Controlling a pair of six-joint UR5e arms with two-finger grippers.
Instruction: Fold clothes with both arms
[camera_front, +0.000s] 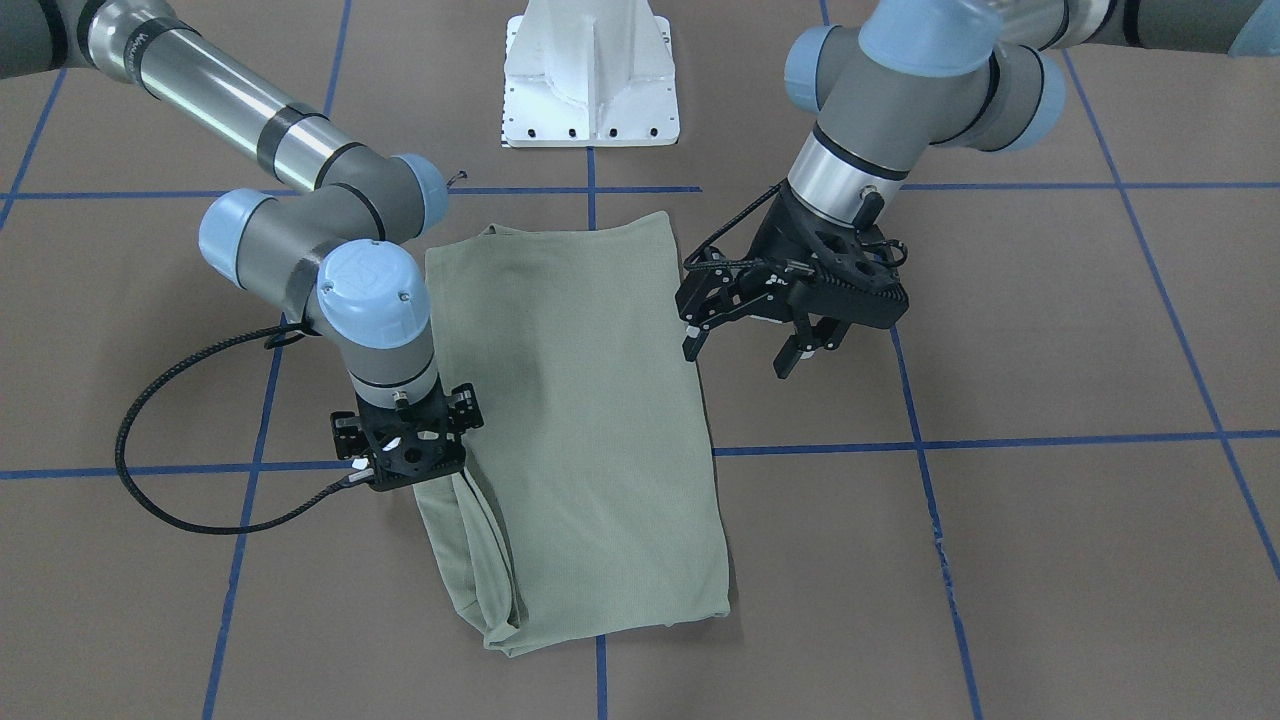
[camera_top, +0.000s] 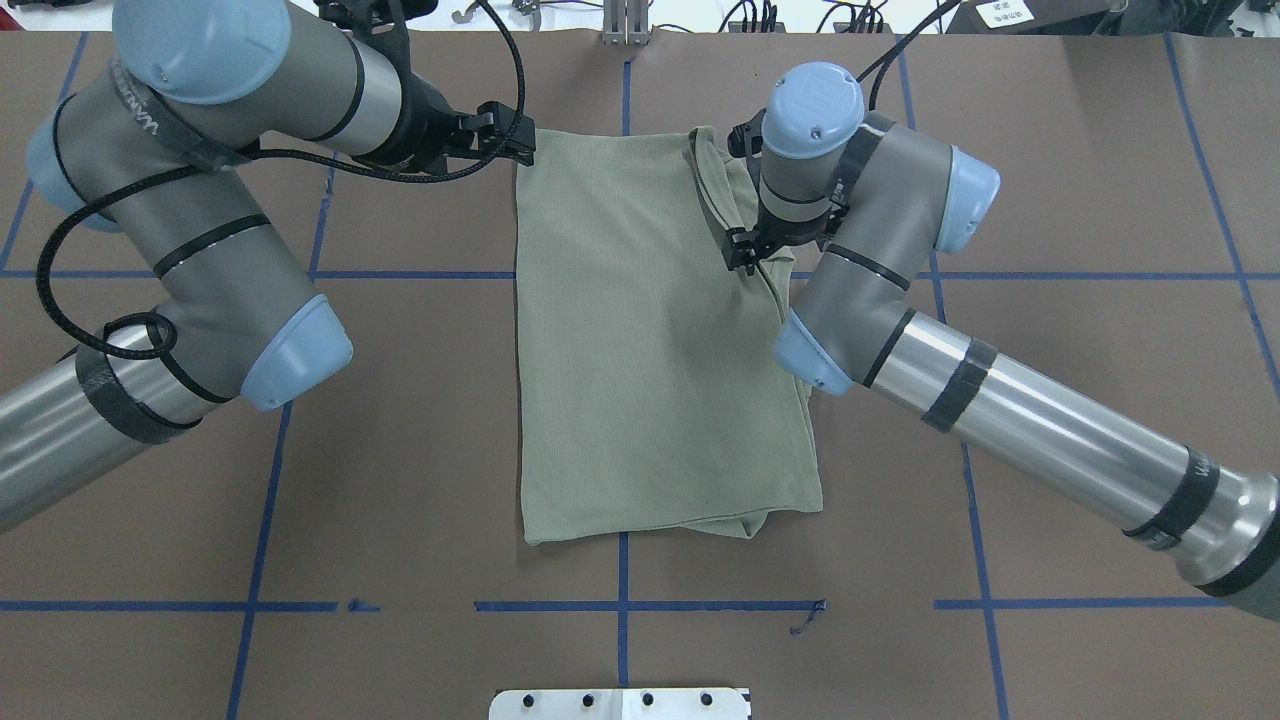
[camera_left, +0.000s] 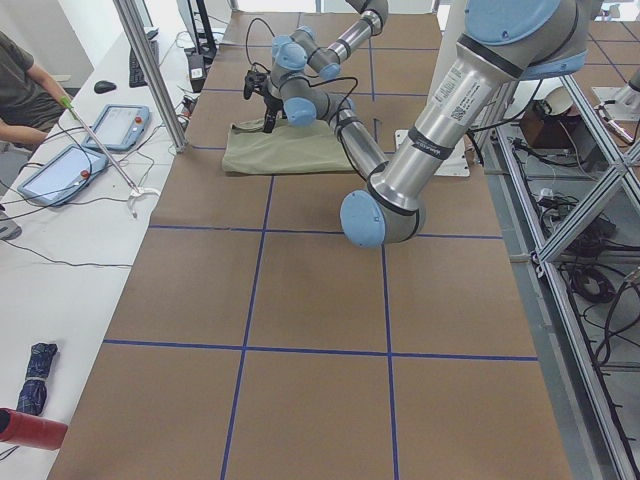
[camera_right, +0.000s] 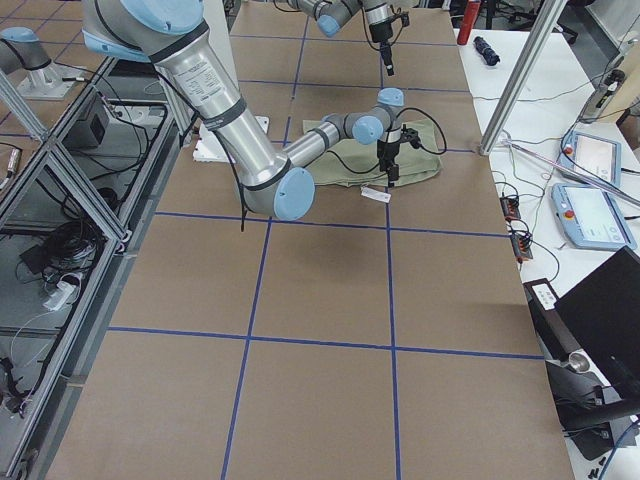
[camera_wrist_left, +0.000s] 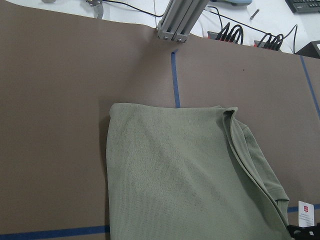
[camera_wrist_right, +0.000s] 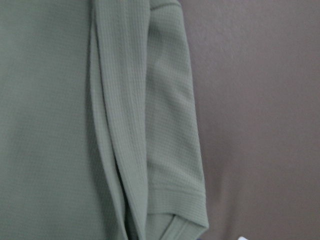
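The clothes are one pale sage-green shirt (camera_front: 580, 420) folded into a long rectangle on the brown table (camera_top: 400, 480). A sleeve fold runs along its edge on my right side (camera_wrist_right: 120, 125), and a white hang tag (camera_wrist_left: 306, 212) lies next to that edge. My left gripper (camera_front: 740, 350) hangs open with nothing in it, just off the shirt's other long edge near a far corner (camera_top: 520, 145). My right gripper (camera_front: 410, 460) points straight down onto the sleeve-fold edge (camera_top: 745, 250). It is open and does not grip the cloth.
The white pedestal base (camera_front: 590, 80) stands at the table's near edge, behind the shirt. Blue tape lines (camera_top: 620, 605) grid the brown surface. An aluminium post (camera_wrist_left: 175, 20) stands at the far edge. A person (camera_left: 25, 85) sits at a side table with tablets.
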